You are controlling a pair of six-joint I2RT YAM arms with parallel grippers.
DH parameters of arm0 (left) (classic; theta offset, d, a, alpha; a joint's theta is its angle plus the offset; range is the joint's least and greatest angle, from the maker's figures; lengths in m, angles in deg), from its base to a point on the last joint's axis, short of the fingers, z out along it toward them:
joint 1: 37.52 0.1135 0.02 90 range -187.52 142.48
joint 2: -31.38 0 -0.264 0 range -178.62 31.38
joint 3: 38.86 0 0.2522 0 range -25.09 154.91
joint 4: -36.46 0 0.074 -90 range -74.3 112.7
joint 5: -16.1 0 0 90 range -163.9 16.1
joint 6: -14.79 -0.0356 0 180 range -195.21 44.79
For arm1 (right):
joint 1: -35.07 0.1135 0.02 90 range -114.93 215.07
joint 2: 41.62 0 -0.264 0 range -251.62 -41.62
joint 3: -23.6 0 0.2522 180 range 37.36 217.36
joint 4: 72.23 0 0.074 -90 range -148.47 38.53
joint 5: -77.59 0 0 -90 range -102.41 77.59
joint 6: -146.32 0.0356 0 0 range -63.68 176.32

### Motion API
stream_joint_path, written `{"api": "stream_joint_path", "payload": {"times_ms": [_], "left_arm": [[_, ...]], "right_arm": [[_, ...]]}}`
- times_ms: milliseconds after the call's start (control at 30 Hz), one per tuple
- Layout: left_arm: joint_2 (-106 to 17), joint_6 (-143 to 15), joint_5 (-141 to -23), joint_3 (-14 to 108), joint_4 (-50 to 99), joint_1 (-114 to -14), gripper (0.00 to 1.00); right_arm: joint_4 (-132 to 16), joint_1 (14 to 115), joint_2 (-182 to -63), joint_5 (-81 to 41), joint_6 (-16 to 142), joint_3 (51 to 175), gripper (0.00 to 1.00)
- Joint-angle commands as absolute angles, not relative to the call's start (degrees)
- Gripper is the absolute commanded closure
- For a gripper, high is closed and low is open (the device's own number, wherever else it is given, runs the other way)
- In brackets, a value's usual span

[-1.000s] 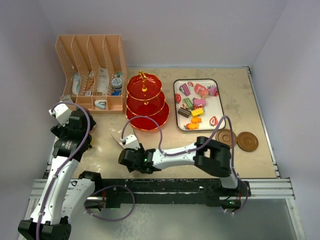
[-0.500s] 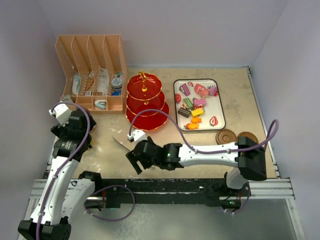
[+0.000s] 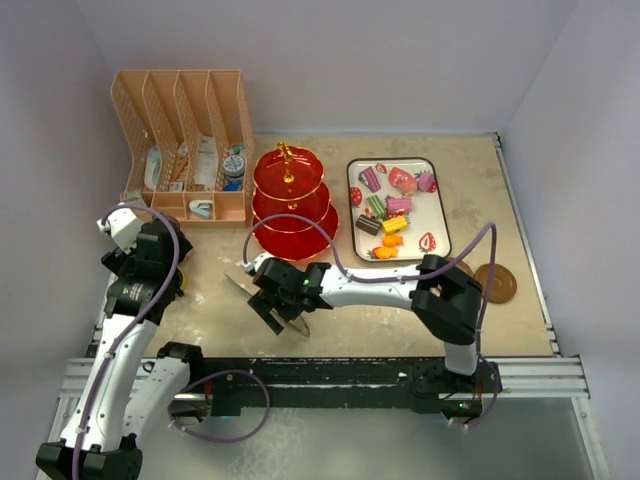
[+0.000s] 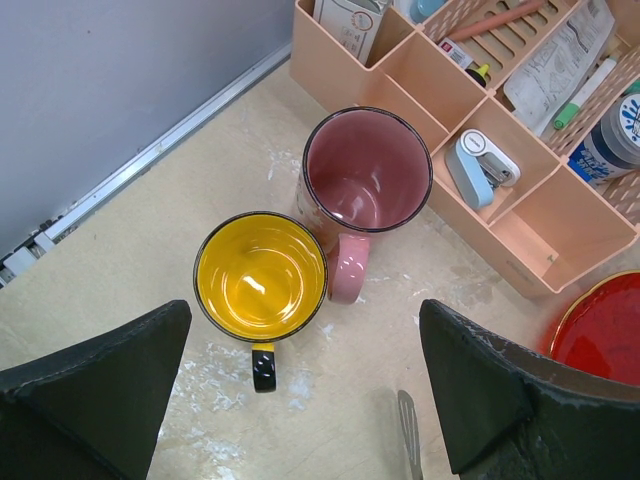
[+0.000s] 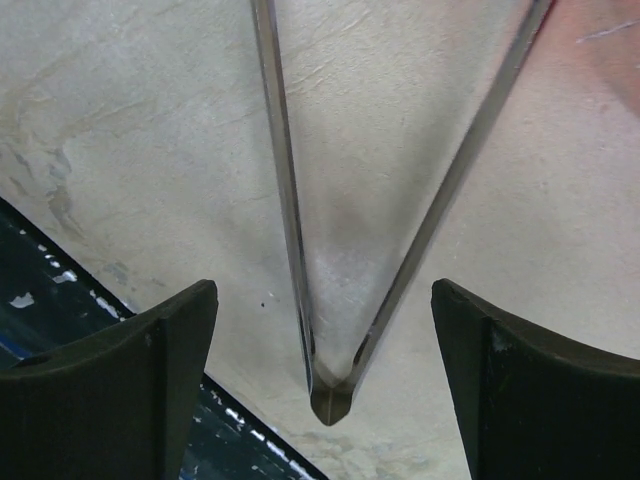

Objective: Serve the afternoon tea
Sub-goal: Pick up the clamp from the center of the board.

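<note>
Since half a sec ago the right arm (image 3: 370,288) has folded its elbow back & brought the wrist in closer to the stand's front. My right jaws have spread wider too.

Three-tier stand (image 3: 300,210) is upright on the table (image 3: 480,190), w/ the peach organizer (image 3: 185,140) just to its left & the white tray (image 3: 435,215) just to its right. Its long axis is vertical, gold handle (image 3: 286,152) pointing straight up. Tiers look bare. Toy cakes (image 3: 388,210) all lie on that tray, none served yet.

Yellow mug (image 4: 260,277) & pink mug (image 4: 367,170) stand mouths-up well left of the stand, side by side, maybe touching. Both handles point to the near side, toward my wrist. Left jaws hang wide apart above them, holding nothing.

Metal tongs (image 5: 330,400) lie flat just front-left of the stand, hinge end btwn my right jaws. Those jaws stand apart w/ a gap each side, not clamped. The tong arms fan away from the wrist, one toward the red bottom tier.

Risks, as I judge them:
- Pinching only the hinge tip could let the tongs pivot or slip out.
- Swinging them up this near the stand could clip the bottom tier & shove or tip it.
- Closing the left jaws on one mug could nudge its neighbour, b/c they sit so close.
</note>
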State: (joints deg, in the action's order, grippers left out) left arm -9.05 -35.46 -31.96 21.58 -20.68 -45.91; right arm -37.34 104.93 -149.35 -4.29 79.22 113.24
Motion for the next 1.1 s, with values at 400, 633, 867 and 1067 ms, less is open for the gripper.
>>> {"api": "stream_joint_path", "payload": {"times_ms": [400,633,867,1067], "left_arm": [[-8.1,-35.8,-31.6,23.0,-19.3,-46.0,0.06],[-8.4,-35.7,-31.7,23.0,-19.3,-46.0,0.06],[-9.0,-35.7,-31.9,22.8,-19.1,-46.0,0.06],[-10.0,-35.7,-32.2,22.8,-19.0,-46.0,0.06]], "right_arm": [[-34.9,105.3,-153.0,-1.1,78.4,114.4,0.38],[-36.8,105.4,-147.4,-0.7,80.2,106.7,0.5],[-36.8,105.9,-137.6,-7.6,81.9,94.9,0.49],[-34.1,105.7,-134.0,-7.7,81.1,93.5,0.31]]}}
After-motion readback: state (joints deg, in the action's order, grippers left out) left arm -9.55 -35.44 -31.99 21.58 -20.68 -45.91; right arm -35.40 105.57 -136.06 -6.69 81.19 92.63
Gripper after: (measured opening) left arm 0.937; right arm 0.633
